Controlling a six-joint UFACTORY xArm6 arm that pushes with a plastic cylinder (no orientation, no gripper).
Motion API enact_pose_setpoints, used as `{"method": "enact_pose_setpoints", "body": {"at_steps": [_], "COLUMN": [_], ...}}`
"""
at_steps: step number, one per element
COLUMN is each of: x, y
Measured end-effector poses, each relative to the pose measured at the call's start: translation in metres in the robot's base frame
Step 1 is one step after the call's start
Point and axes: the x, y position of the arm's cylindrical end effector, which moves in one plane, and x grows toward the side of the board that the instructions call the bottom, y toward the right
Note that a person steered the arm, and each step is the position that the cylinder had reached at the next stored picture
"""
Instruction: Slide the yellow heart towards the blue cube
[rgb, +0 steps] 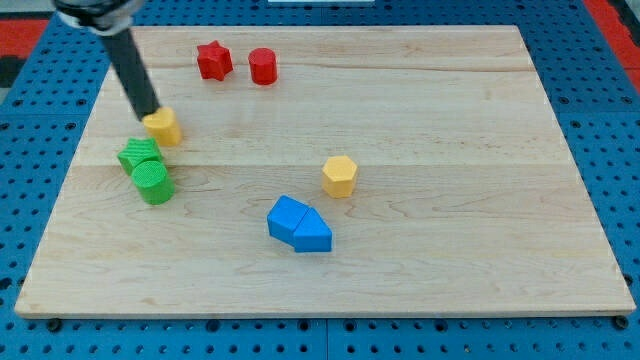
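From the yellow heart toward the blue cube at four o'clock, bare board lies open. The green star and green cylinder crowd the heart's six o'clock (star nearly touching). The yellow hexagon stands at the cube's two o'clock, a blue wedge against its four o'clock side.

The single camera looks down at a slant from above the worktop's near edge, facing its far edge, at middling range; the whole wooden board shows, with blue pegboard around it.
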Motion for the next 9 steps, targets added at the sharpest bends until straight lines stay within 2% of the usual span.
{"method": "enact_pose_setpoints", "body": {"at_steps": [1, 2, 4, 6, 9], "x": [0.030, 0.048, 0.018, 0.046, 0.061], "y": [0.051, 0.074, 0.047, 0.019, 0.052]}}
